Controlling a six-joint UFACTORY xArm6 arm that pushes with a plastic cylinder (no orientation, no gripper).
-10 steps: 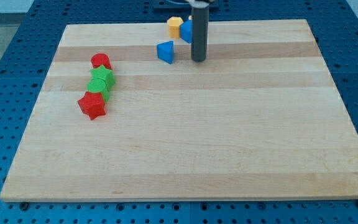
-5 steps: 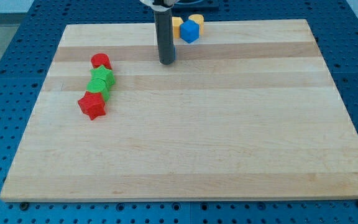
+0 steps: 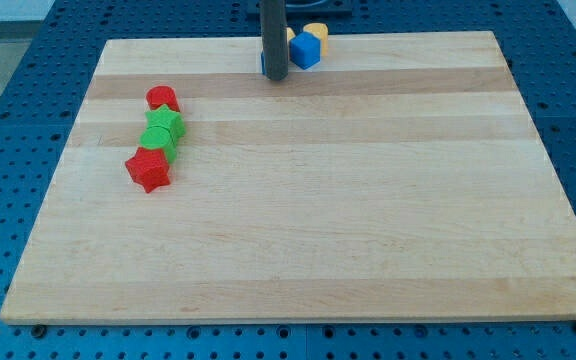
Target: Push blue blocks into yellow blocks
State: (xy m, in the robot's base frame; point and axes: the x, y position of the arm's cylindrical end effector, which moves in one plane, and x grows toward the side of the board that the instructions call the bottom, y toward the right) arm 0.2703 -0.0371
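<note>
My tip point(image 3: 274, 77) rests near the board's top edge, just left of the blue cube point(image 3: 305, 51). A second blue block point(image 3: 264, 63) is almost fully hidden behind the rod; only a thin sliver shows at the rod's left side. One yellow block point(image 3: 316, 33) sits behind the blue cube. Another yellow block point(image 3: 288, 37) peeks out between the rod and the cube. The blue cube touches both yellow blocks. Whether the hidden blue block touches a yellow one cannot be told.
On the wooden board point(image 3: 298, 220), a column of blocks stands at the view's left: a red block point(image 3: 162, 98), two green blocks point(image 3: 165, 124) point(image 3: 158, 141) and a red star point(image 3: 149, 170).
The tip moved left, passing in front of the loose blue block, then toward the view's top, pushing that block up toward the yellow and blue cluster.
</note>
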